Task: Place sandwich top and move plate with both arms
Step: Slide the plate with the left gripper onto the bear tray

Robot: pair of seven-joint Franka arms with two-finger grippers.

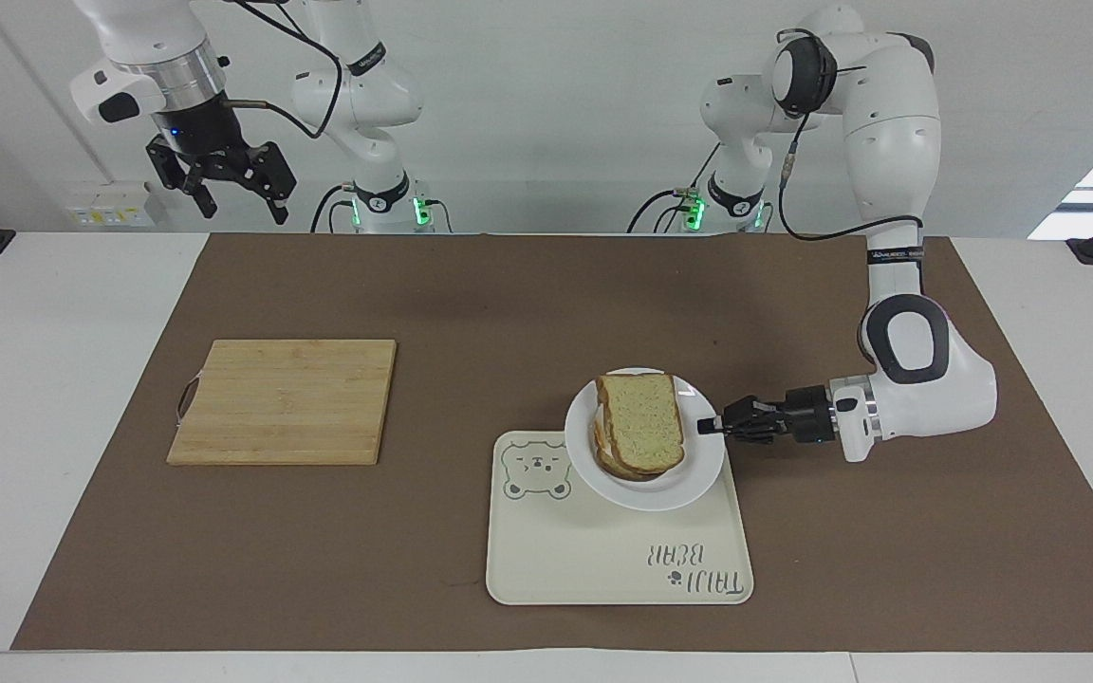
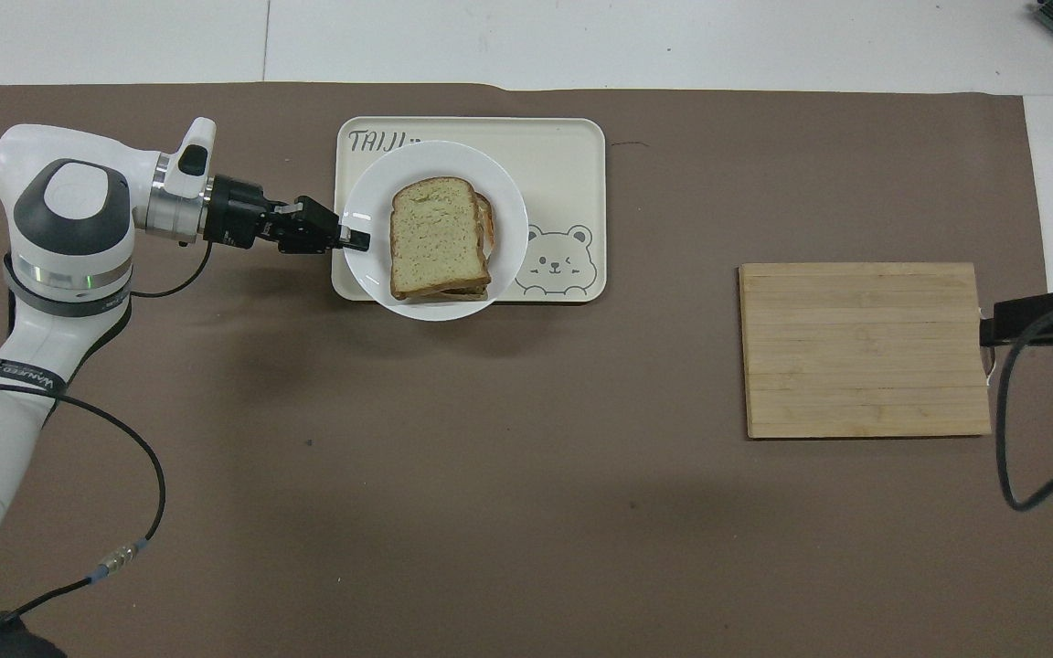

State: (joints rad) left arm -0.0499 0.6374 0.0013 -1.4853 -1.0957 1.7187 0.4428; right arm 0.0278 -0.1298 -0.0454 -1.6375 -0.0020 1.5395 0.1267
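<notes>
Bread, the sandwich top [image 1: 640, 421] [image 2: 438, 236], caps the stack on the plate [image 1: 689, 479] [image 2: 508, 210], which is over the cream bear tray [image 1: 603, 560] [image 2: 572, 146], at its end nearer the robots. Left gripper [image 1: 706, 426] [image 2: 360, 241] is clamped on the plate's rim. Right gripper [image 1: 224, 185], fingers apart, waits raised at the right arm's end, near the wooden board [image 1: 286, 400] [image 2: 863, 349].

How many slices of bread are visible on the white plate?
2: the sandwich top lies uppermost on the plate, another slice peeks out underneath. More may be hidden between them.

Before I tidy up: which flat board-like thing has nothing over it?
The wooden cutting board, bare near the right arm's end; the bear tray has the plate over it.
</notes>
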